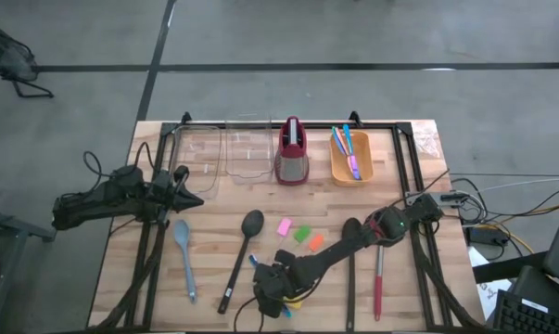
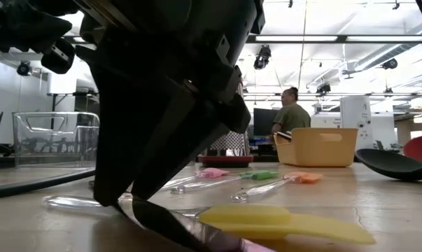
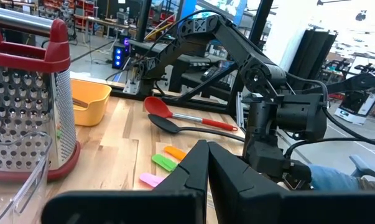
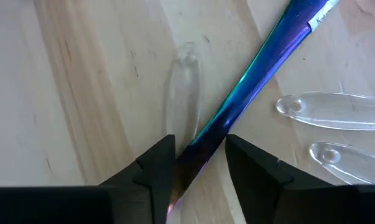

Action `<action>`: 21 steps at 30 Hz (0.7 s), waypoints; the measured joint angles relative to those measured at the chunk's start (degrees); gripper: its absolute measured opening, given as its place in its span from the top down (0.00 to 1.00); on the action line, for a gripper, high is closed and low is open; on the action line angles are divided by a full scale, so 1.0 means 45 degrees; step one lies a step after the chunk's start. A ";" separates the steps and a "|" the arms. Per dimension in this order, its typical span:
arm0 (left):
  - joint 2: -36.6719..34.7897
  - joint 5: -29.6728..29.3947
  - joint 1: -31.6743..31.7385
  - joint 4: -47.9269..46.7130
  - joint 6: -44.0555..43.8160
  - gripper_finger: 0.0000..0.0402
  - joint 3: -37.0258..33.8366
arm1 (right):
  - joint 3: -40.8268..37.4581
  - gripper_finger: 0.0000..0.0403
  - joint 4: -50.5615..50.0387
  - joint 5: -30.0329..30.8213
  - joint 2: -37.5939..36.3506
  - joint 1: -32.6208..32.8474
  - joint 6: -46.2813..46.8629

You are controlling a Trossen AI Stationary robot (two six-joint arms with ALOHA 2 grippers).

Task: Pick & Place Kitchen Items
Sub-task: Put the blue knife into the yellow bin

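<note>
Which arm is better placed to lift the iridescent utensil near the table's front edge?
The right. Its gripper already straddles the iridescent utensil, a finger on each side. The left gripper sits shut, far off by the clear bins.

Right arm was stretched low toward the front edge, right gripper [image 4: 199,163] tip-down at the surface, fingers [image 4: 155,167] parted with a narrow gap. Left arm sat parked at its side, left gripper [image 3: 207,163] fully closed.
</note>
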 joint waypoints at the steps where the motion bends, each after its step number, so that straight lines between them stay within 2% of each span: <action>1: 0.0000 0.0005 -0.0004 0.0000 0.0000 0.97 0.0000 | -0.0009 0.69 -0.0003 -0.0004 0.0000 -0.0022 -0.0014; 11: -0.0001 0.0005 0.0000 0.0000 0.0000 0.97 0.0000 | -0.0203 0.91 -0.0014 0.0083 -0.0044 -0.0105 -0.0178; 21: 0.0000 0.0002 -0.0002 0.0002 -0.0005 0.97 0.0000 | -0.0227 0.98 -0.0115 0.0344 -0.0044 -0.0101 -0.0645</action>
